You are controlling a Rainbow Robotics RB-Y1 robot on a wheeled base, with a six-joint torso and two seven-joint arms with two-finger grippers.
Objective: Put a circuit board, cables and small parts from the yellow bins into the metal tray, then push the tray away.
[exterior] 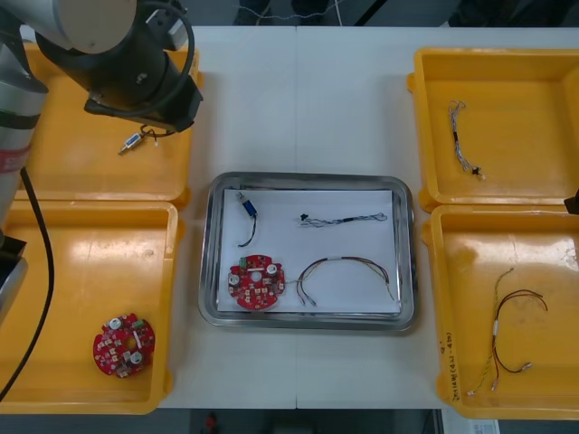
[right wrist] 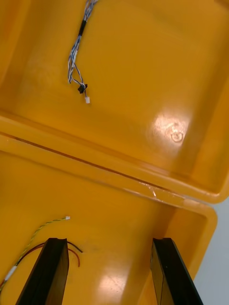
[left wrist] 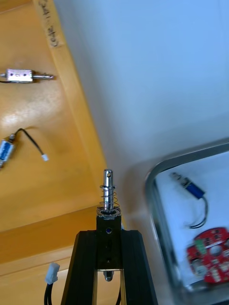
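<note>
The worktop (exterior: 308, 99) carries four yellow bins flanking a tray (exterior: 406, 249) at its centre, laid out, I judge, so that each arm has its own pair and both can reach the middle. The 10 o'clock bin (exterior: 81, 163) holds two loose parts (exterior: 133, 142), the 8 o'clock bin (exterior: 90, 262) a spare board (exterior: 124, 344), the 2 o'clock bin (exterior: 534, 90) a twisted cable (exterior: 463, 137), and the 4 o'clock bin (exterior: 461, 253) a red and yellow cable (exterior: 511, 334). The tray, white inside, already has a board (exterior: 256, 281) at its 7 o'clock, a thin-wired cable (exterior: 344, 271) at 5, a second twisted cable (exterior: 344, 218) at 1 and a blue part (exterior: 246, 206) on a black lead at 11. The left gripper (left wrist: 109, 232) hangs over the strip between the 10 o'clock bin and the tray, its fingers clamped on a small part (left wrist: 108, 190) whose sprung stem points ahead—gripped by the body, probably so that it drops cleanly into the tray. The right gripper (right wrist: 107, 243) waits over the 4 o'clock bin, its fingers wide apart and empty.
</note>
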